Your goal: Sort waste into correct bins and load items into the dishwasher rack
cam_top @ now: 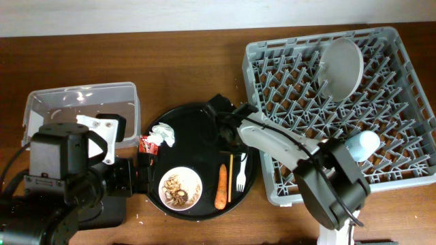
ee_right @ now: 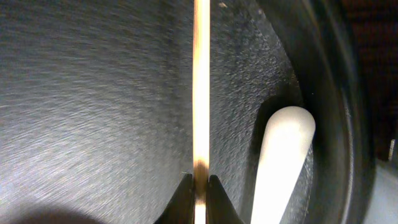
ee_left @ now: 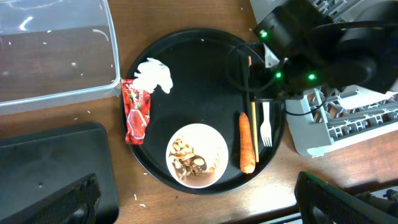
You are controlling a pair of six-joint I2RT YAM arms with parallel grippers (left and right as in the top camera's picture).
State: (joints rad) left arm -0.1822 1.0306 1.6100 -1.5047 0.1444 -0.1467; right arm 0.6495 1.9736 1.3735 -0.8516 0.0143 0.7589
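Observation:
My right gripper is shut on the thin wooden chopstick, low over the round black tray, next to the white fork's handle. In the overhead view it is at the tray's right side. The tray also holds the fork, an orange carrot, a white bowl of brown scraps, a crumpled napkin and a red wrapper. My left gripper is open and empty, left of the tray. The grey rack holds a pale plate and a light blue cup. A small white cup shows partly in the rack, under my right arm.
The clear tub stands at the back left. A shallow black tray lies at the front left, mostly under my left arm in the overhead view. My right arm stretches across the rack's front left corner. Small crumbs lie on the wood near the tray's front.

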